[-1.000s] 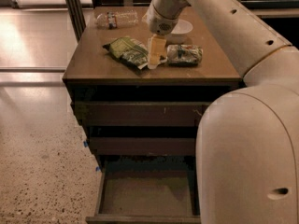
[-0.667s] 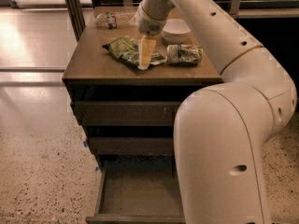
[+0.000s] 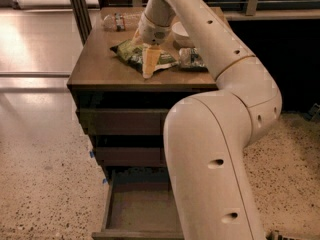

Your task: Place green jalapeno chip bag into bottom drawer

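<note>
Gripper (image 3: pixel 149 69) is down on the bag (image 3: pixel 129 54) atop the cabinet (image 3: pixel 100 71), likely to grab it; partly open; whether closing, cannot tell. Bottom drawer (image 3: pixel 142 211) at the cabinet base stands out, ready to receive it.

White bowl (image 3: pixel 181 33), can on its side beside pincer (image 3: pixel 149 70); clear bottle (image 3: pixel 118 21) at rear of tabletop (image 3: pixel 100 66)
</note>
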Controlling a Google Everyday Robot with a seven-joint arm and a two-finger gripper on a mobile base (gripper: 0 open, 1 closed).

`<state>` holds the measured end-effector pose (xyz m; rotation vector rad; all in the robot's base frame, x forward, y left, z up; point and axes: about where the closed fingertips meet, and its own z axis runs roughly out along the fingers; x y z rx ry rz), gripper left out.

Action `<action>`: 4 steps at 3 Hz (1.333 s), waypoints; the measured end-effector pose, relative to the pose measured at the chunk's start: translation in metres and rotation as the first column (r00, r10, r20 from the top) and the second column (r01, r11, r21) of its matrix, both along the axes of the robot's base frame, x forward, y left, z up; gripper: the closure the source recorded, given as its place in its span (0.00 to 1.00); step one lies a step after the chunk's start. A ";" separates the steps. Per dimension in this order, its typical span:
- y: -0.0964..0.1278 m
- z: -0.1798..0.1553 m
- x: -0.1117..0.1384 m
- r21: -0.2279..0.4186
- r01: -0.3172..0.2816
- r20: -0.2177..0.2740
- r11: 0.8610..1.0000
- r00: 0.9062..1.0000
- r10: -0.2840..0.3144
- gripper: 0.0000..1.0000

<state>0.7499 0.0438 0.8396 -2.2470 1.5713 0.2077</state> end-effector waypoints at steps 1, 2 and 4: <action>0.000 0.000 0.000 0.000 0.000 0.000 1.000 1.000 0.000 0.48; 0.000 0.000 0.000 0.000 0.000 0.000 1.000 1.000 0.000 0.71; 0.001 0.000 0.001 0.002 0.000 0.003 1.000 1.000 0.000 1.00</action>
